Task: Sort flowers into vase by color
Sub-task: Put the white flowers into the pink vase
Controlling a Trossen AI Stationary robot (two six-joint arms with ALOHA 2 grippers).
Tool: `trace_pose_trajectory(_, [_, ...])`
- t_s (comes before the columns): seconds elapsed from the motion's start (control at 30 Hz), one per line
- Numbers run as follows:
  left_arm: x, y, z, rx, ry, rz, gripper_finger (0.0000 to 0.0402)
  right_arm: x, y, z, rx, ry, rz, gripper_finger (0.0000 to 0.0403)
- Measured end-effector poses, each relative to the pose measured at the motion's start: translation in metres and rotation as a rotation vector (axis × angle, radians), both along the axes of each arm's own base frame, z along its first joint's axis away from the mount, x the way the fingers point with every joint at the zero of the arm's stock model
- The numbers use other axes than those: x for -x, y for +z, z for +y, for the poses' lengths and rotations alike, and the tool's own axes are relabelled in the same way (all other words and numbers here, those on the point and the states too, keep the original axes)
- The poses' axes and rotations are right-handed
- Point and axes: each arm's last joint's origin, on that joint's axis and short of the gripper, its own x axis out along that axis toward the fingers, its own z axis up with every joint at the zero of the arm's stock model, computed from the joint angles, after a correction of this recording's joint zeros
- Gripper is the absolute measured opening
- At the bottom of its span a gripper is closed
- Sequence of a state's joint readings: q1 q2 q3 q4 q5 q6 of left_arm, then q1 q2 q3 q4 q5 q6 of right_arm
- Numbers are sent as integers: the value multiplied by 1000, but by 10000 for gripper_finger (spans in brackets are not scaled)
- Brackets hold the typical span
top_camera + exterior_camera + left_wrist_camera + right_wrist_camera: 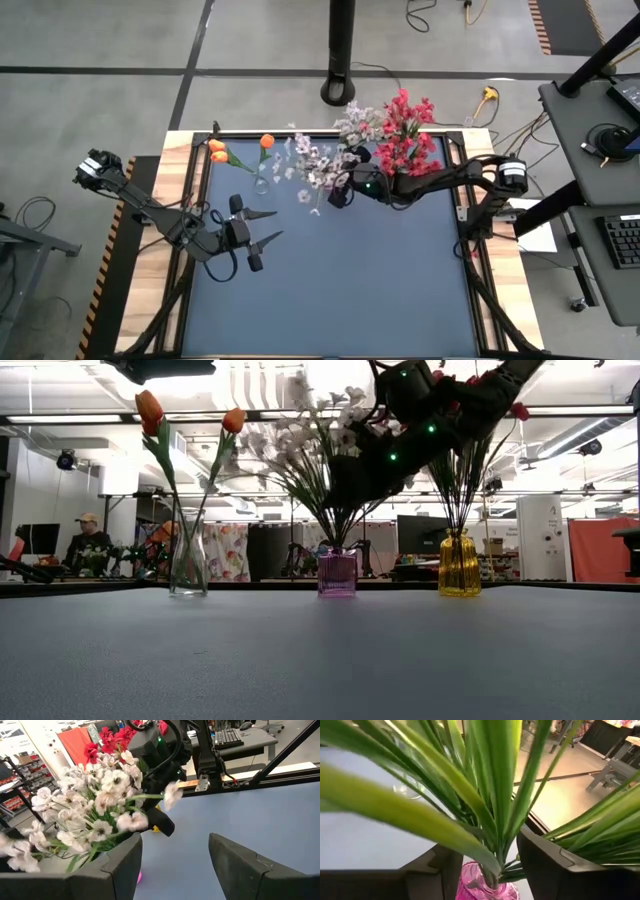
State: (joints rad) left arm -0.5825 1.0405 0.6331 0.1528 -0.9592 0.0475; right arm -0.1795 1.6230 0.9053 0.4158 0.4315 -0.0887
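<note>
Low view is showing three vases standing in a row at the far edge of the blue table (320,660): a clear vase (188,568) holding the orange tulip buds (150,408), a pink vase (337,573) holding the white blossom sprays (320,440), and a yellow vase (459,565) holding the red blossom clusters (405,125), whose heads are showing best from above. The right gripper (487,865) is hanging right over the pink vase, in among the green stems; its fingers (547,862) are standing apart on either side of the stem bundle, and no finger is visibly pressing on a stem, so the jaws are reading as spread. From above, the right arm is reaching across the table's far side toward the white sprays. The left gripper (263,228) is waiting near the table's left middle, well apart from the vases, its jaws spread with nothing between them, pointing toward the bouquets
</note>
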Motion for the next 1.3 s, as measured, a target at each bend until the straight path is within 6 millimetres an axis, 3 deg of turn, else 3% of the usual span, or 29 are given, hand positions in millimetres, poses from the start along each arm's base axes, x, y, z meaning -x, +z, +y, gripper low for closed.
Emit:
trace_pose_trajectory(0.23, [0,0,0,0,0,0,212,-3,7,1,4,-9,11,197])
trace_pose_trajectory(1.3, [0,0,0,-2,0,3,212,-23,77,24,-10,37,174,273])
